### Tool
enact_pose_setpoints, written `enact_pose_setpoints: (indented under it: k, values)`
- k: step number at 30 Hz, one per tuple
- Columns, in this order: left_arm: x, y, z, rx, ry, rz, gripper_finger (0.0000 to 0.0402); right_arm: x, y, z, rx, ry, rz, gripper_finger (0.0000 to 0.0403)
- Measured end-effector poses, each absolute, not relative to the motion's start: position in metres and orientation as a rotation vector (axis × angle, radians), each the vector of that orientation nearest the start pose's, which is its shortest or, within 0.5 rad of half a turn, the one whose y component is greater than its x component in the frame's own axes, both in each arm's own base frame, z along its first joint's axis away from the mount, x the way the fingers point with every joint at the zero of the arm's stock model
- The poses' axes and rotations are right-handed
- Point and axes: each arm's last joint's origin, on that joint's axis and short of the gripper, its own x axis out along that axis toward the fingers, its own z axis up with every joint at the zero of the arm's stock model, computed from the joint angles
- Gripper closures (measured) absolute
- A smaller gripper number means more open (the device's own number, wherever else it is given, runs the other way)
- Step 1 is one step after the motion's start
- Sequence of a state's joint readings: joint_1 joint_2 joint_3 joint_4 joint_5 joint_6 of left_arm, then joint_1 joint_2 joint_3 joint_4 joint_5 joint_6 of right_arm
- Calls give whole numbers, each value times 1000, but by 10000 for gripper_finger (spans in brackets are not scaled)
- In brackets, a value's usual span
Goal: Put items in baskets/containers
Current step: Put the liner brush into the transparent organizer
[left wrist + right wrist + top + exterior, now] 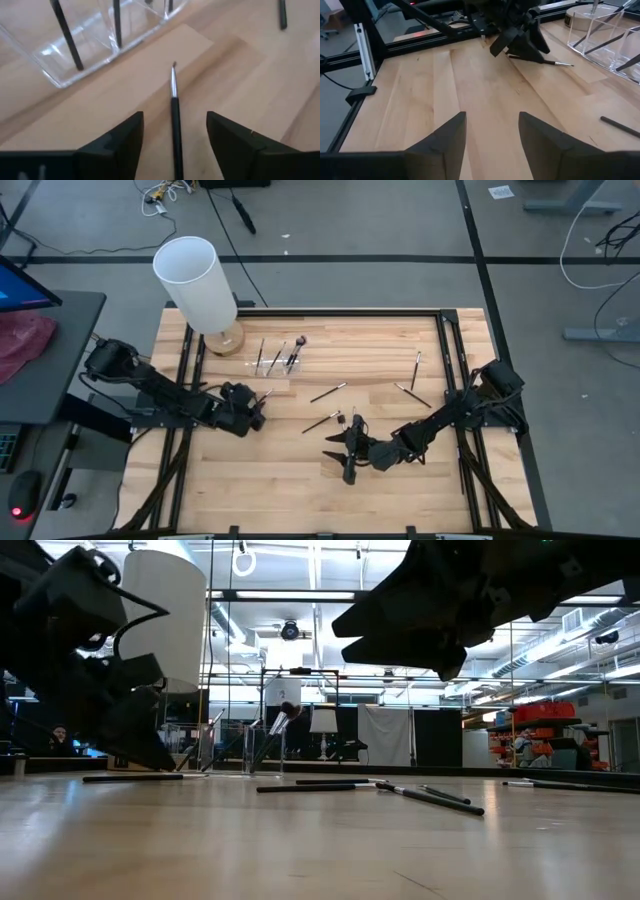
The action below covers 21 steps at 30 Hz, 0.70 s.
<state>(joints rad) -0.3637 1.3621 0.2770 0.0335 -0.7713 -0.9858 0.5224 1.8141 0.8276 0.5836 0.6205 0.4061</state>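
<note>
Nearly invisible clear holder (95, 47), left end effector (175, 132) open astride brush (174, 107), right end effector (492, 135) open, empty.

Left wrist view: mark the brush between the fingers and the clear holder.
brush (174, 107), left wrist view, on its dark handle just below the silver ferrule.
clear holder (95, 52), left wrist view, on its front wall.

Left end effector (262, 408) low, fingers apart (right end effector (344, 452) likewise).
</note>
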Motion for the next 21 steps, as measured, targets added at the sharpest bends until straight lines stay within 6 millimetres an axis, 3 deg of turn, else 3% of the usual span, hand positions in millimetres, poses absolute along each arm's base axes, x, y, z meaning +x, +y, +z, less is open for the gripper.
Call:
enact_pose_setpoints:
  k: [10,16,21]
  values:
    - [156,-39,82,-337,657,700,297,314,161,153,184,312,-163,218]
    - [156,-47,83,-274,677,604,379,314,161,153,179,313,-162,218]
    - [159,-57,85,-300,631,532,386,314,162,152,179,318,-154,218]
